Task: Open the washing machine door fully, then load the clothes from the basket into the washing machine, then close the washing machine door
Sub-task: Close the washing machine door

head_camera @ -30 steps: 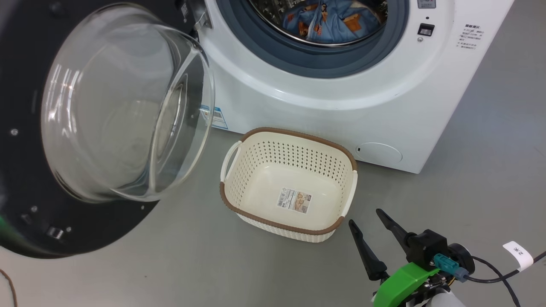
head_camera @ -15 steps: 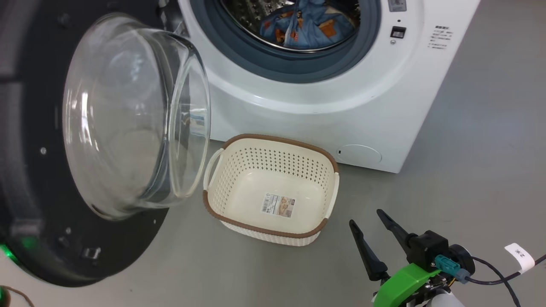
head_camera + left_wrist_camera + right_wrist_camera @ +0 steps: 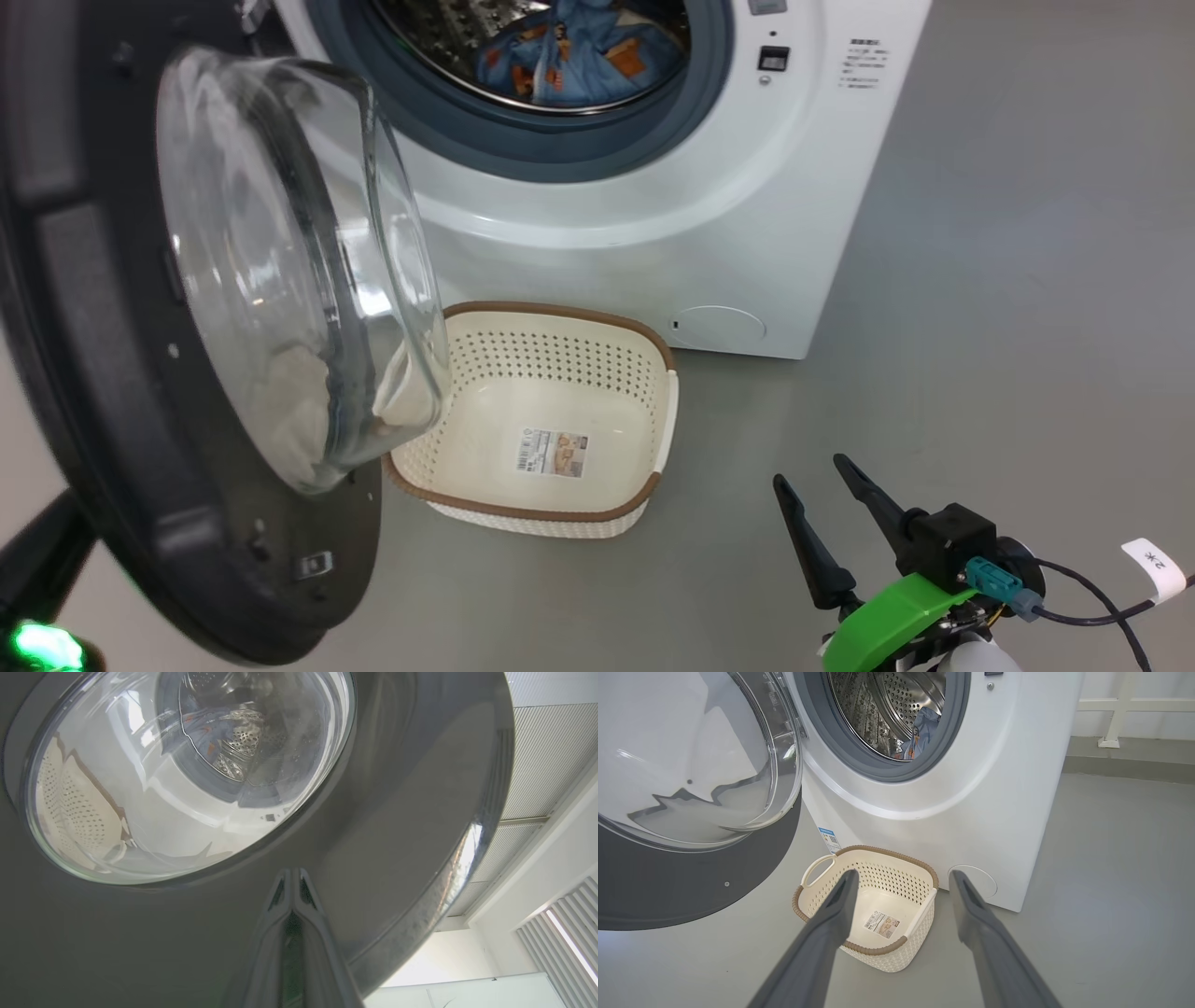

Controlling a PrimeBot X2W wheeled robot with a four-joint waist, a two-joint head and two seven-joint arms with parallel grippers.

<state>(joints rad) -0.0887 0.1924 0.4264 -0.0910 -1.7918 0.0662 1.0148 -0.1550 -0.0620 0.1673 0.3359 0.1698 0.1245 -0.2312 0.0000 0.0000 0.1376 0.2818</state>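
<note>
Resting inside the washing machine (image 3: 607, 243), the clothes (image 3: 560, 65), label (image 3: 553, 452) on basket (image 3: 560, 366) bottom

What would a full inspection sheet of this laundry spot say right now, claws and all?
Surface: smooth grey floor.
Job's things: washing machine with its door swung open; clothes lie in the drum; basket stands on the floor before the machine, holding just a paper label.
Clutter: nothing seen.
Claws: left claw shut, tips at the door's dark rim, contact cannot be told; right claw open, holding nothing, over the floor right of the basket.
Cables: black cable with a white tag by the right claw's wrist.
Surroundings: white wall and railing; ribbed ceiling panels.
</note>
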